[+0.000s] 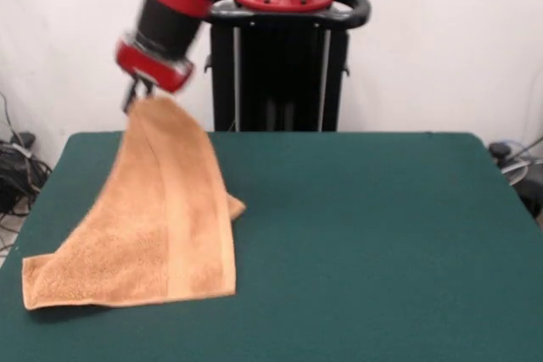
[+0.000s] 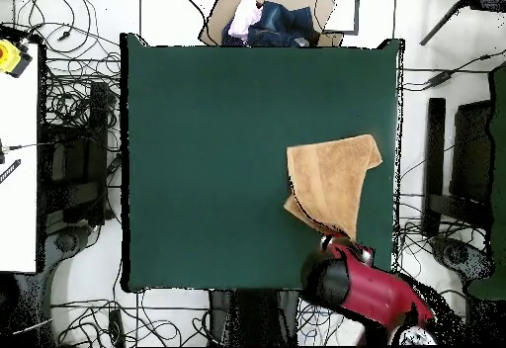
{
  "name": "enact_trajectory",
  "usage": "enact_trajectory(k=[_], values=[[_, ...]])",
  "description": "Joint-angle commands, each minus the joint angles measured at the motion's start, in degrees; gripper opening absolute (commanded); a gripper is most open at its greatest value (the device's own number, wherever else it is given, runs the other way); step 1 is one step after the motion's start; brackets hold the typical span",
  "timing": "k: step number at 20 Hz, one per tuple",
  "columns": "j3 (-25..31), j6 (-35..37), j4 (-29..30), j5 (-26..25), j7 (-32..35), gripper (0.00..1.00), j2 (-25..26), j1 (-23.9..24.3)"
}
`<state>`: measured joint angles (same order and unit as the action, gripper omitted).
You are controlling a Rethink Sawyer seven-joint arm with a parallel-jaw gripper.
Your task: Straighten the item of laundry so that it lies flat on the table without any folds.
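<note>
The item of laundry (image 1: 157,218) is an orange-tan terry towel on the left side of the green table (image 1: 365,243). Its near end lies on the cloth, while its far end is lifted into a peak. My gripper (image 1: 140,97) is shut on that raised end, above the table's far left part. A woven band runs down the towel's length, and a folded bit pokes out at its right side. In the overhead view the towel (image 2: 334,181) sits by the table's right edge (image 2: 198,146), with my gripper (image 2: 331,237) at its lower tip under the red arm.
A box of clothes (image 2: 267,23) sits beyond the table's far edge in the overhead view. Cables (image 1: 17,167) lie on the floor off the table's left side. The black pedestal (image 1: 280,65) stands behind the table.
</note>
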<state>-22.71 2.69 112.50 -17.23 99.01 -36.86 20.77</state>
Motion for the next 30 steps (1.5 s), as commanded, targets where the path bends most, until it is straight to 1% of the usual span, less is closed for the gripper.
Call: enact_trajectory(k=[1,3,7,12,18,23,26,27,30], values=[[6.7,1.85,10.94,-7.6,0.32,0.0,-10.07,3.25],[6.87,-0.76,11.12,-9.51,2.01,0.0,-9.18,3.65],[6.39,-0.92,9.93,-10.66,3.78,0.0,-7.68,2.4],[5.53,0.62,8.83,-10.6,5.22,0.0,-7.21,0.68],[3.44,-0.66,7.18,-9.12,7.42,0.0,-4.48,-2.72],[3.44,-3.06,6.99,-8.62,8.53,0.0,-3.36,-3.22],[2.3,-5.73,6.8,-9.01,8.91,0.0,-2.45,-4.31],[1.92,-6.61,6.74,-9.13,9.04,1.0,-2.15,-4.68],[2.05,-7.82,6.76,-10.49,7.94,1.0,-2.08,-4.01]])
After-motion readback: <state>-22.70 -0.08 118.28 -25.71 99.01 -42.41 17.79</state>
